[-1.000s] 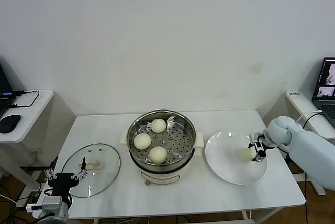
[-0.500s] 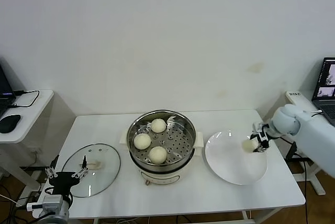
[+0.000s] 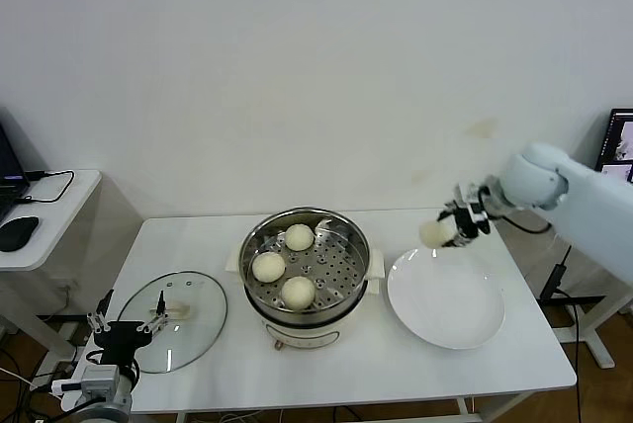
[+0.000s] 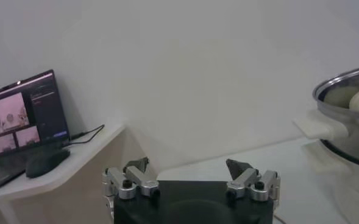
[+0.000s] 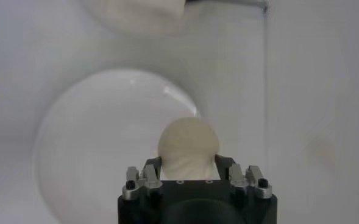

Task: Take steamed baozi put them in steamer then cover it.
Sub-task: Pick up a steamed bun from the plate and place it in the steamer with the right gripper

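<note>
The steel steamer (image 3: 309,296) stands mid-table with three cream-white baozi (image 3: 269,266) on its perforated tray. My right gripper (image 3: 447,228) is shut on the fourth baozi (image 3: 433,233) and holds it in the air above the far edge of the white plate (image 3: 445,304). In the right wrist view the baozi (image 5: 188,146) sits between the fingers (image 5: 152,165), over the plate (image 5: 100,140). The glass cover (image 3: 176,322) lies flat on the table to the left of the steamer. My left gripper (image 3: 126,329) is open and empty, raised at the cover's near left edge.
The steamer's rim and side handle (image 4: 319,126) show in the left wrist view. A side desk with a laptop (image 4: 25,115) and a mouse (image 3: 18,232) stands to the left. Another laptop (image 3: 618,141) is at the far right.
My right gripper has lifted the baozi off the plate and carried it up and leftward, toward the steamer. The left arm has stayed in place.
</note>
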